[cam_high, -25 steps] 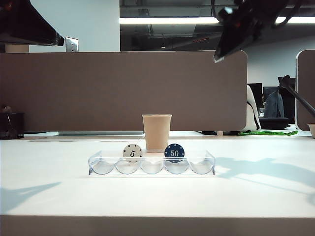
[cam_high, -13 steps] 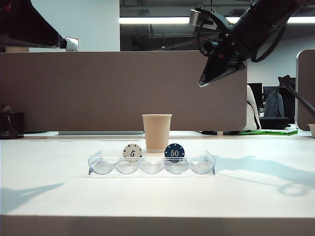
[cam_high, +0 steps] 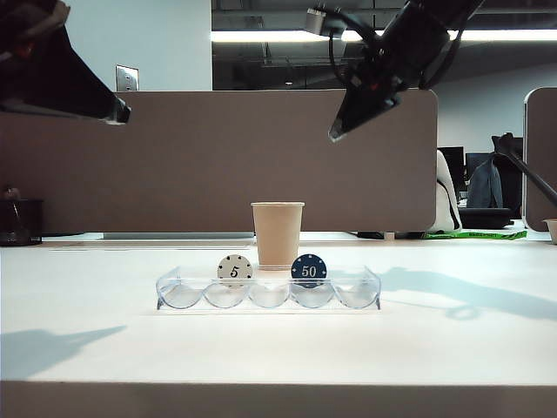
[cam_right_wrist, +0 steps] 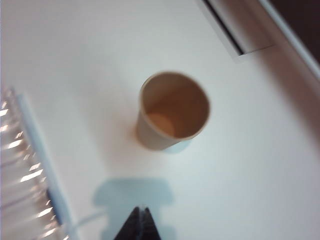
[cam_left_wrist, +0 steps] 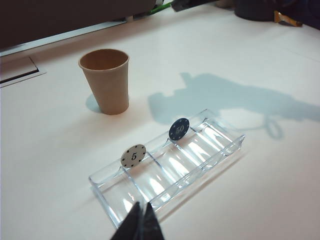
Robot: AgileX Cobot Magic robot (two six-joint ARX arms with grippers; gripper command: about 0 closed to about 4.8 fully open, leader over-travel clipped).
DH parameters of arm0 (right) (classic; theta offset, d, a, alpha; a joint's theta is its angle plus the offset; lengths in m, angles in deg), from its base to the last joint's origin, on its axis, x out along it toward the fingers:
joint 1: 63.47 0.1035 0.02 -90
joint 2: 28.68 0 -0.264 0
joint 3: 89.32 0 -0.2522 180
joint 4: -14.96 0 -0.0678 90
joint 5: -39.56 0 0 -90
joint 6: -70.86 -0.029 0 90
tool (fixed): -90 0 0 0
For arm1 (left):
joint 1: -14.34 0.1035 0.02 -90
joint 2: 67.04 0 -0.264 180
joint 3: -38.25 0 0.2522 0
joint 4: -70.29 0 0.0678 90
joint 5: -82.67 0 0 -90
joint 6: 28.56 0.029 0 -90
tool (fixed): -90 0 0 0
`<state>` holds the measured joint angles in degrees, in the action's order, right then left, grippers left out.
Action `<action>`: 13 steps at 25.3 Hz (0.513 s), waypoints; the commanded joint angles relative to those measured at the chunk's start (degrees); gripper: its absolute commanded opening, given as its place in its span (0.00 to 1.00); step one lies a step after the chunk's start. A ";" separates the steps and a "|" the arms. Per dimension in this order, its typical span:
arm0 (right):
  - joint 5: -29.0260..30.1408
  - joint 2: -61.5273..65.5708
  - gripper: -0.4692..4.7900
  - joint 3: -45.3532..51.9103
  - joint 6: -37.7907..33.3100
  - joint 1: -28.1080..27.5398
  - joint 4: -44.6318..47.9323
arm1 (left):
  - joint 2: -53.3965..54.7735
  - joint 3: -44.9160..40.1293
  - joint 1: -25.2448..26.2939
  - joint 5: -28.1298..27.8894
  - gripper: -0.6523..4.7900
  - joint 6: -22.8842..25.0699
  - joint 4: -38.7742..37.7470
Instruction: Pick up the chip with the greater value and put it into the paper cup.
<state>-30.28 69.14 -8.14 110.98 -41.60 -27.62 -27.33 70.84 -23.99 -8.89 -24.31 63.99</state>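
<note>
The dark blue chip marked 50 [cam_high: 309, 270] [cam_left_wrist: 179, 129] stands on edge in a clear plastic tray [cam_high: 365, 287] [cam_left_wrist: 227, 145]. A white chip marked 5 [cam_high: 234, 270] [cam_left_wrist: 133, 155] stands two slots to its left. Behind the tray the tan paper cup [cam_high: 278, 233] [cam_left_wrist: 105, 80] [cam_right_wrist: 172, 110] is upright and looks empty. My right gripper [cam_high: 335, 135] [cam_right_wrist: 140, 211] hangs high above the cup's right side, shut and holding nothing. My left gripper [cam_high: 122, 111] [cam_left_wrist: 142, 209] is shut and empty, high at the far left of the exterior view.
A tall brown partition [cam_high: 218, 161] runs behind the table. A dark bin [cam_high: 19, 222] stands at the far left edge. A slot plate [cam_left_wrist: 17, 70] is set in the table beyond the cup.
My right arm has swung down and leftward, from the top right corner toward the space above the cup. My left gripper has dropped slightly further into view at the upper left.
</note>
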 commanded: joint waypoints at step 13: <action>3.50 13.33 0.08 -8.17 19.91 0.22 -25.77 | 0.50 0.22 -0.02 0.28 0.11 -0.17 0.33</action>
<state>-28.11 82.80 -16.05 130.57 -41.60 -53.50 -26.79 70.84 -23.99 -8.87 -24.31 63.99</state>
